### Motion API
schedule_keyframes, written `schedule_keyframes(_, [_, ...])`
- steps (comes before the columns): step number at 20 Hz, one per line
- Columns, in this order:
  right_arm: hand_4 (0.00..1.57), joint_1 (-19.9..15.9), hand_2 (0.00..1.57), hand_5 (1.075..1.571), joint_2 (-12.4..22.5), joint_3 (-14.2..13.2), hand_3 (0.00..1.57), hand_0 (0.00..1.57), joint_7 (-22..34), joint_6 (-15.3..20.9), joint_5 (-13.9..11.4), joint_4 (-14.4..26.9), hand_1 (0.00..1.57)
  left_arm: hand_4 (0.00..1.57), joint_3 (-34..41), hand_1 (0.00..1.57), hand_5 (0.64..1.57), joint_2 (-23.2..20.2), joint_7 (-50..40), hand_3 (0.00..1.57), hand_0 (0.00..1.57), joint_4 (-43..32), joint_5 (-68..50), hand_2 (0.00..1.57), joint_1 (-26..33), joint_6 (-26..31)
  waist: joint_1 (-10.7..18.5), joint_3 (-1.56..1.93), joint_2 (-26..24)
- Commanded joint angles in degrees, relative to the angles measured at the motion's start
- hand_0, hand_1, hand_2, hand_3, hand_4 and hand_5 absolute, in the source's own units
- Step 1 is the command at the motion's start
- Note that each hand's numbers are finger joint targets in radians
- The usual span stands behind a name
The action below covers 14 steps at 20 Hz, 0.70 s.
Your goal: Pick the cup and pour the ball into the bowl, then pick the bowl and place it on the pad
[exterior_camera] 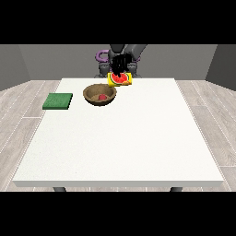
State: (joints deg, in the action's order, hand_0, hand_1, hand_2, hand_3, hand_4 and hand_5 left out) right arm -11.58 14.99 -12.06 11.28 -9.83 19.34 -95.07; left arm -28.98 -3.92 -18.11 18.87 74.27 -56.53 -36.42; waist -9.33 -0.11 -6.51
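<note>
One black hand (121, 63) wraps the tipped yellow cup (120, 79), far side; red ball (101, 97) already in the wooden bowl (99, 95) — looks rigid, grab its rim.

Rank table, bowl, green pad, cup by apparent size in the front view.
1. table
2. bowl and green pad: look about alike, not ranked
3. cup, partly covered by a hand

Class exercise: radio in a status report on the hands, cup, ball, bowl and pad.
One hand visible, curled on tilted yellow cup; which hand, unclear. Red ball already in brown bowl. Green pad at view's left, apart from bowl. Nothing between bowl and pad.
</note>
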Motion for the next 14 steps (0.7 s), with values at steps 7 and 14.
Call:
schedule_keyframes(7, [0.4, 3.03, 0.0, 1.564, -1.46, 1.01, 0.0, 0.0, -0.81, 1.52, -1.14, -7.83, 0.0, 1.03, 21.36, 1.39, 1.57, -7.74, 24.48, 1.57, 1.39, 13.09, -29.96, 1.57, 16.15, -11.23, 1.37, -0.39, 4.79])
schedule_keyframes(14, [0.42, 3.16, 0.0, 1.565, -3.61, 2.58, 0.0, 0.0, -0.5, 3.96, -2.19, -12.9, 0.0, 1.47, 31.87, 1.5, 1.461, -4.0, 43.74, 1.57, 1.5, 24.87, -52.57, 1.57, 22.58, -3.9, 3.11, -0.77, 9.47])
